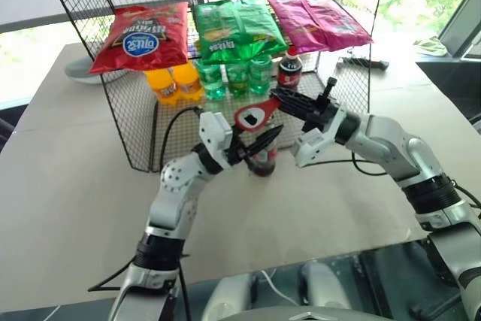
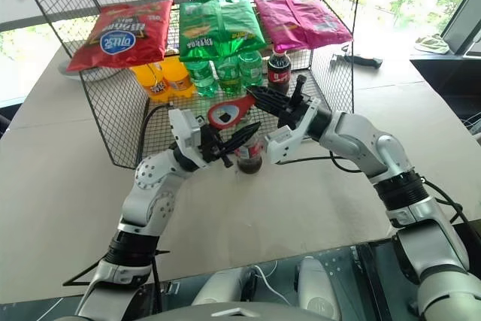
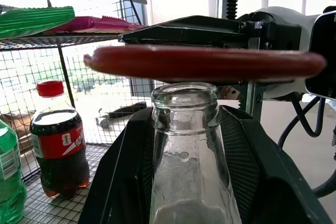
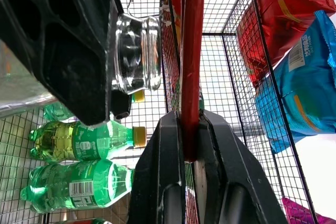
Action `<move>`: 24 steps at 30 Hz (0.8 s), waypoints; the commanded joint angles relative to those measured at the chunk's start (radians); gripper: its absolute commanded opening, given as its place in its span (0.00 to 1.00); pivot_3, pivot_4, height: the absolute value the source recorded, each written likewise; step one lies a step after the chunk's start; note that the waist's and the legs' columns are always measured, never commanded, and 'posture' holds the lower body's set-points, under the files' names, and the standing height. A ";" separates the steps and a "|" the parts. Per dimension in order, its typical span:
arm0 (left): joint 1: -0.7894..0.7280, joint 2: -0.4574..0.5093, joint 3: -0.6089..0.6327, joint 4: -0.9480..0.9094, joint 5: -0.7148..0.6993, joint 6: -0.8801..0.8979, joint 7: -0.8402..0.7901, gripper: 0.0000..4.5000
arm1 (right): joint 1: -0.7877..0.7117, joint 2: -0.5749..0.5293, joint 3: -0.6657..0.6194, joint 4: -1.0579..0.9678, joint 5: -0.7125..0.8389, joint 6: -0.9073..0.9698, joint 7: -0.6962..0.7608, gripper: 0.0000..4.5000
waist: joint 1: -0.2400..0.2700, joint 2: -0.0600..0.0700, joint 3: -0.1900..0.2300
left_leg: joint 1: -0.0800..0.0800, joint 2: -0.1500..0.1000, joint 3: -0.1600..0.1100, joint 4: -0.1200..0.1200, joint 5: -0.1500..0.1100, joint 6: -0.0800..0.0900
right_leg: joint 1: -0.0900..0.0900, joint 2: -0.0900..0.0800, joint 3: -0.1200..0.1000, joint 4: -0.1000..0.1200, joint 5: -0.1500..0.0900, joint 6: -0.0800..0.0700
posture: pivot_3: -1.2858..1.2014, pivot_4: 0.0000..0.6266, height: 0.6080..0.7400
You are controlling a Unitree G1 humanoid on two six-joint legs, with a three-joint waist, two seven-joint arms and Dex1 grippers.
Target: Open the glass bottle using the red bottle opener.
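Chip bags (image 1: 234,29) lie atop a wire rack (image 1: 128,122), soda bottles (image 1: 237,77) apparently beneath.

— The glass bottle (image 3: 185,145) looks clear and glossy, smooth at its bare mouth.
— And the red bottle opener (image 3: 205,62) above it has a smooth satin sheen.
— Behind the bottle, the wire rack (image 1: 135,122) is thin black metal mesh; the red chip bag (image 1: 143,35) on top is shiny crinkled foil.
— The table (image 1: 68,178) is matt beige.

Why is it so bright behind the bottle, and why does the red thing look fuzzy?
In the left wrist view, daylight through the windows whitens the background, and the red bottle opener sits so close above the glass bottle that it blurs. In the right wrist view, the sky glares white behind the wire rack. The left eye view is evenly lit, with soft shadows on the table.
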 commanded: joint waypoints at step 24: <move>0.030 0.027 0.015 0.014 0.001 0.039 0.003 0.82 | 0.083 0.037 -0.118 0.052 0.208 0.116 -0.029 0.00 | -0.003 0.000 0.001 | -0.002 0.000 0.002 -0.003 0.000 0.000 | -0.003 0.000 0.002 0.000 0.000 0.000 | 0.52 0.24 1.00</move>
